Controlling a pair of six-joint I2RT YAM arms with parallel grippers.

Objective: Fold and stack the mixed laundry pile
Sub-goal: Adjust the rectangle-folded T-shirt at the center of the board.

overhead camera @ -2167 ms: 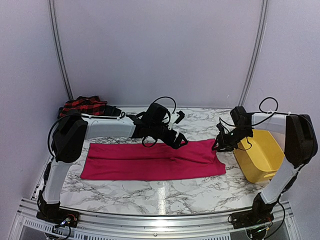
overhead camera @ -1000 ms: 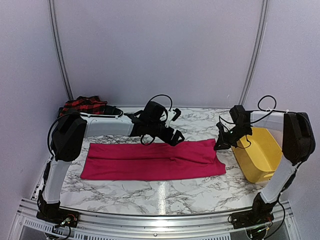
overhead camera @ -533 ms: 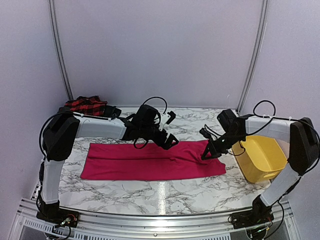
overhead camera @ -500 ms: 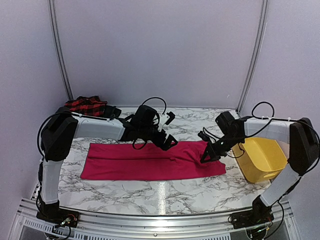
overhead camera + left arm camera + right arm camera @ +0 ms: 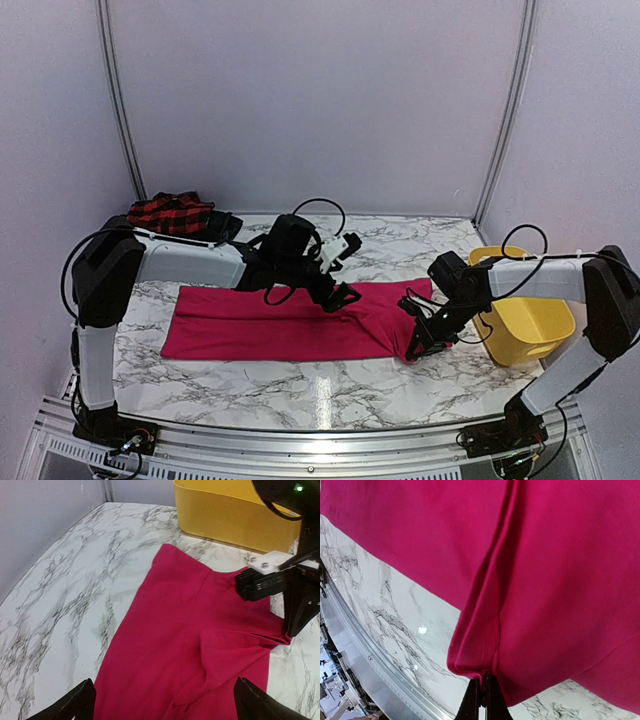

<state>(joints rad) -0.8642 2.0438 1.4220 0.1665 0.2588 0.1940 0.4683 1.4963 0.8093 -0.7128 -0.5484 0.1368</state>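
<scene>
The magenta-pink garment (image 5: 280,325) lies spread flat across the marble table. My right gripper (image 5: 413,346) is shut on its near right corner, pinching a folded hem (image 5: 482,679), and the cloth bunches there. My left gripper (image 5: 340,297) is open wide just above the garment's far edge, right of the middle; both fingertips (image 5: 75,706) straddle the pink cloth (image 5: 175,630) with nothing between them. The red-and-black checked garment (image 5: 172,211) lies heaped at the back left corner, with a dark garment (image 5: 226,222) beside it.
The yellow tub (image 5: 530,325) stands at the right edge of the table, just behind my right arm; it also shows in the left wrist view (image 5: 225,510). Bare marble (image 5: 300,390) runs along the near side. Metal rails frame the table's front edge.
My right gripper has moved from beside the tub to the pink garment's near right corner and closed on it. My left gripper has drifted slightly left and nearer over the garment.
</scene>
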